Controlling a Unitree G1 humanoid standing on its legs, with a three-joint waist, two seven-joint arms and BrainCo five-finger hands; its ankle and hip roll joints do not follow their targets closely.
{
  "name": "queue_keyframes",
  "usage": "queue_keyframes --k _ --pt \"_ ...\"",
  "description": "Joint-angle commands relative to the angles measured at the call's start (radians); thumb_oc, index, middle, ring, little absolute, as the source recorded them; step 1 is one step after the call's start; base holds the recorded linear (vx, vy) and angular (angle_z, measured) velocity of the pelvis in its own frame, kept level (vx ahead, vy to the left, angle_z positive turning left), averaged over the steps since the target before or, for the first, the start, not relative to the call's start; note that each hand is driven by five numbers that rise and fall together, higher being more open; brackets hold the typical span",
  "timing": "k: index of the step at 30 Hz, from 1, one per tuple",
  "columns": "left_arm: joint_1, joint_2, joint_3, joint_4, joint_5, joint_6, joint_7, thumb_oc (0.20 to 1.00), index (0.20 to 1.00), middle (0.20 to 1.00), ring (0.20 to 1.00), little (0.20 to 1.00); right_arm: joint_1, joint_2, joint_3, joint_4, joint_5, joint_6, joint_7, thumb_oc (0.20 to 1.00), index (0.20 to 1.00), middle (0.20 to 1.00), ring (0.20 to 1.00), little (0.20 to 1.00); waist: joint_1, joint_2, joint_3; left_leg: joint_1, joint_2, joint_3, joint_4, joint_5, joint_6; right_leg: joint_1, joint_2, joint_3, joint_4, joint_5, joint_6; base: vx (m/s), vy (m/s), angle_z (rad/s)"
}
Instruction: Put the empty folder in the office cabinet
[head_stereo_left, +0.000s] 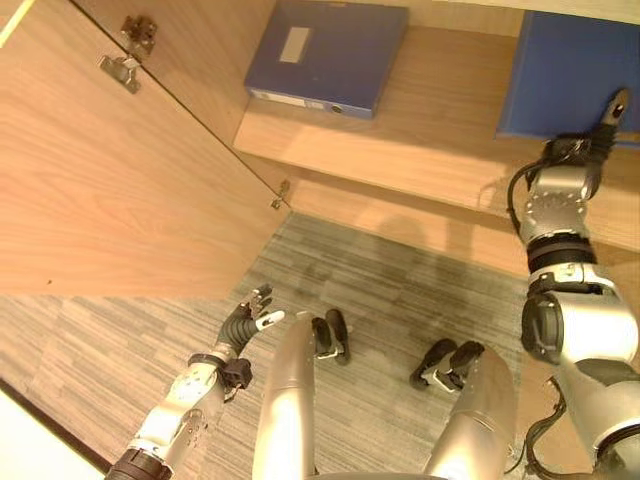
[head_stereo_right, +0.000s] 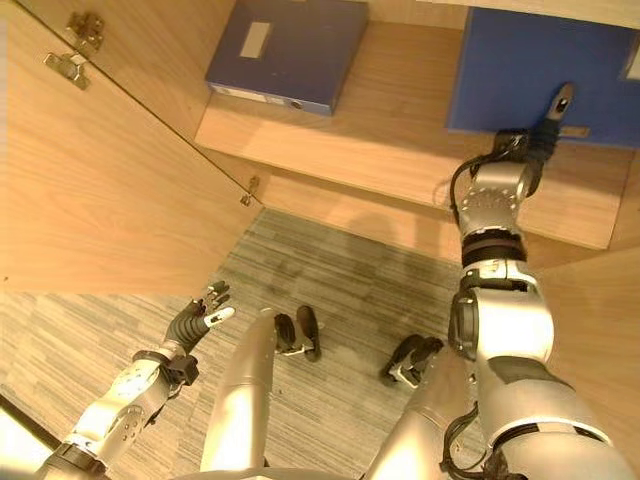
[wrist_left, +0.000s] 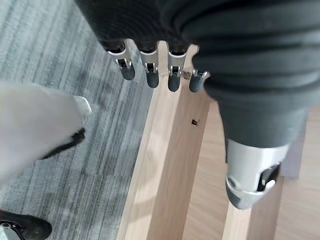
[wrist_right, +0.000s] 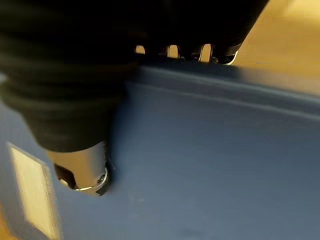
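A blue folder (head_stereo_left: 570, 70) is held in my right hand at the right of the wooden cabinet shelf (head_stereo_left: 440, 130). My right hand (head_stereo_left: 575, 150) grips its near edge. In the right wrist view the thumb (wrist_right: 82, 167) lies on the folder's blue face (wrist_right: 210, 165) beside a pale label, and the closed fingers (wrist_right: 225, 56) reach under its near edge. My left hand (head_stereo_left: 245, 322) hangs low over the grey carpet, open and holding nothing, its fingers (wrist_left: 150, 75) relaxed.
A second, darker blue folder (head_stereo_left: 325, 55) with a white label lies on the shelf's left part. The open wooden cabinet door (head_stereo_left: 100, 180) with metal hinges (head_stereo_left: 125, 55) stands at the left. Bare shelf lies between the two folders.
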Motion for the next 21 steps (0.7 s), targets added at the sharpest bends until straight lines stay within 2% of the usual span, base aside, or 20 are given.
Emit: queue_keyframes --k 1,6,8,18,19,20,21 --pt "0.000 0.069 0.014 -0.040 0.041 -0.044 0.008 1.000 1.000 1.000 1.000 1.000 -0.101 -0.104 0.044 -0.028 -0.057 -0.004 0.018 0.200 0.200 0.200 0.200 0.200 0.012 -0.010 -0.014 0.028 0.022 -0.063 -0.034 -0.058 -0.068 0.124 -0.021 0.007 -0.113 -0.048 0.046 0.01 -0.027 0.12" --pt "-0.003 0.081 0.014 -0.038 0.041 -0.047 0.019 1.000 1.000 1.000 1.000 1.000 -0.163 -0.154 0.076 0.044 -0.072 0.019 -0.011 0.200 0.200 0.200 0.200 0.200 0.021 -0.013 -0.012 0.028 0.021 -0.071 -0.043 -0.053 -0.073 0.137 -0.021 -0.007 -0.124 -0.041 0.055 0.01 -0.011 0.08" --pt "-0.004 0.090 0.013 -0.032 0.044 -0.043 0.031 1.000 1.000 1.000 1.000 1.000 -0.211 -0.181 0.100 0.116 -0.087 0.048 -0.040 0.200 0.200 0.200 0.200 0.200 0.026 -0.017 -0.012 0.027 0.022 -0.074 -0.047 -0.051 -0.075 0.141 -0.021 -0.015 -0.130 -0.038 0.060 0.01 -0.013 0.07" --pt "-0.009 0.097 0.004 -0.030 0.059 -0.035 0.042 1.000 1.000 1.000 1.000 1.000 -0.270 -0.190 0.143 0.157 -0.081 0.082 -0.050 0.200 0.200 0.200 0.200 0.200 0.041 -0.014 0.001 0.028 0.019 -0.074 -0.069 -0.044 -0.079 0.146 -0.015 -0.021 -0.152 -0.019 0.080 0.00 0.000 0.01" --pt "-0.011 0.095 0.006 -0.028 0.059 -0.036 0.043 1.000 1.000 1.000 1.000 1.000 -0.268 -0.188 0.147 0.156 -0.080 0.085 -0.046 0.219 0.219 0.219 0.219 0.219 0.043 -0.013 0.002 0.028 0.018 -0.074 -0.070 -0.043 -0.079 0.146 -0.016 -0.021 -0.153 -0.018 0.082 0.00 0.000 0.00" --pt "-0.014 0.095 0.007 -0.026 0.061 -0.036 0.044 1.000 1.000 1.000 1.000 1.000 -0.268 -0.186 0.151 0.153 -0.072 0.084 -0.041 1.000 1.000 1.000 1.000 1.000 0.045 -0.012 0.002 0.029 0.019 -0.073 -0.071 -0.042 -0.080 0.145 -0.017 -0.020 -0.154 -0.016 0.084 0.00 0.000 0.00" --pt "-0.014 0.094 0.008 -0.025 0.062 -0.035 0.042 1.000 1.000 1.000 1.000 1.000 -0.265 -0.186 0.155 0.152 -0.071 0.092 -0.030 1.000 1.000 1.000 1.000 1.000 0.046 -0.011 0.003 0.029 0.018 -0.073 -0.071 -0.042 -0.080 0.145 -0.018 -0.021 -0.154 -0.015 0.085 0.00 0.000 0.00"
